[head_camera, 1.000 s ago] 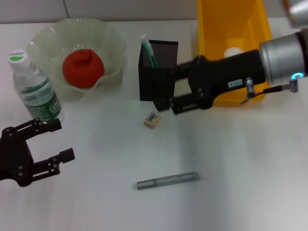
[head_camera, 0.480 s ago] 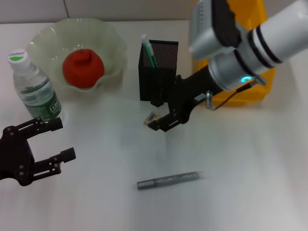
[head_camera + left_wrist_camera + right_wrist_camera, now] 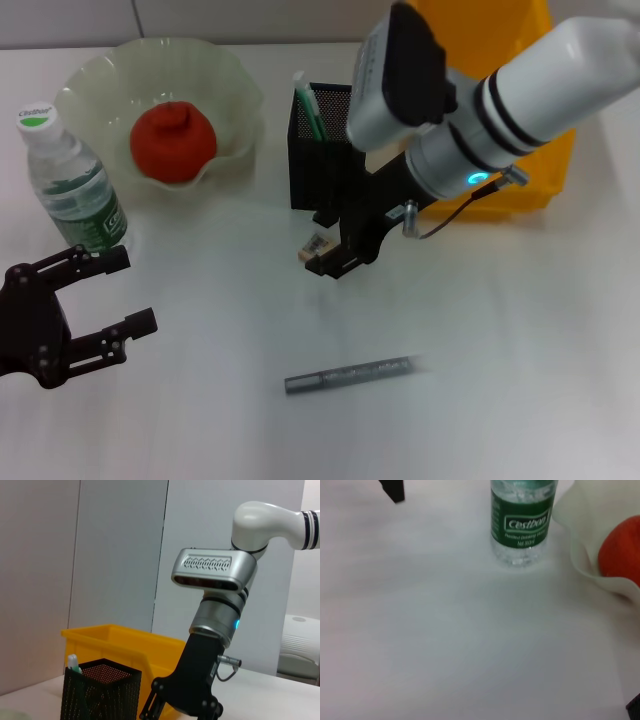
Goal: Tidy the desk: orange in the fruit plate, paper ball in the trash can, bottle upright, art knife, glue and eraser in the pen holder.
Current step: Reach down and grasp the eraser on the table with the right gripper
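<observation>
The beige eraser (image 3: 316,244) lies on the white desk just in front of the black mesh pen holder (image 3: 325,125). My right gripper (image 3: 324,243) is lowered over the eraser, open, with one finger on each side of it. A grey art knife (image 3: 348,375) lies nearer the front. A green-and-white glue stick (image 3: 305,105) stands in the pen holder. The orange (image 3: 172,140) sits in the pale-green fruit plate (image 3: 90,75). The bottle (image 3: 70,185) stands upright at the left. My left gripper (image 3: 125,290) is open and empty in front of the bottle. The paper ball is hidden.
The yellow trash can (image 3: 530,25) stands at the back right, mostly covered by my right arm. The left wrist view shows the pen holder (image 3: 100,695) and the trash can (image 3: 125,640). The right wrist view shows the bottle (image 3: 522,520) and the orange (image 3: 622,555).
My right arm has swung from beside the pen holder down to the eraser, its wrist turning. The gripper now straddles the eraser. The left arm has not moved.
</observation>
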Robot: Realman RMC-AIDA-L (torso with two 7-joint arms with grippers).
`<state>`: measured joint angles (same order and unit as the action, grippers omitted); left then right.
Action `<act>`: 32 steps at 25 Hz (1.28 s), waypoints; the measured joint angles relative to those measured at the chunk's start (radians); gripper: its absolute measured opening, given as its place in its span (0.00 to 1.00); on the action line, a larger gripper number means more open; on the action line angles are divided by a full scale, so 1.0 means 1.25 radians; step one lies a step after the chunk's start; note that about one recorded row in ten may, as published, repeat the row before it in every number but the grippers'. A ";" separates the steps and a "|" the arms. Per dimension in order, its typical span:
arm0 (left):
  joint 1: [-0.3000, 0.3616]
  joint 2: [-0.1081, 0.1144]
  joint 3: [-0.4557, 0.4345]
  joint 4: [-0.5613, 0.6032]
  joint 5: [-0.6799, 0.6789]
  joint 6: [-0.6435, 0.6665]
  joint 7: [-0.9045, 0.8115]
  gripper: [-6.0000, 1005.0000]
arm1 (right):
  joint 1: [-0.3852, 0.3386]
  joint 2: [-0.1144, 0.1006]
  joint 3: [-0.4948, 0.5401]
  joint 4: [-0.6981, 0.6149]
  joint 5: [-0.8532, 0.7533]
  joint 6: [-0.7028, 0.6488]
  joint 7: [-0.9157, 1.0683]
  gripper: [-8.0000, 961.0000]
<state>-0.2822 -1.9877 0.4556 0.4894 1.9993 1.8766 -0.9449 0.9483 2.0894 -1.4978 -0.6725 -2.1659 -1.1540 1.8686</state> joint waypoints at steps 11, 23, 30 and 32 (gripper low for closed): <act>-0.005 -0.004 0.000 -0.001 -0.003 0.001 0.000 0.77 | 0.004 0.003 -0.080 0.020 0.023 0.084 0.044 0.67; -0.009 -0.004 -0.003 -0.004 -0.003 0.001 0.000 0.77 | 0.013 0.002 -0.116 0.053 0.062 0.119 0.053 0.67; -0.009 -0.004 -0.004 -0.004 -0.003 0.001 0.000 0.77 | 0.016 0.002 -0.133 0.059 0.073 0.131 0.054 0.67; -0.010 -0.004 -0.004 -0.004 -0.003 0.001 0.000 0.77 | 0.016 0.002 -0.132 0.060 0.077 0.132 0.054 0.67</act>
<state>-0.2946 -1.9927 0.4509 0.4846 1.9957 1.8775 -0.9449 0.9680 2.0923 -1.6633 -0.5970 -2.0695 -0.9885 1.9361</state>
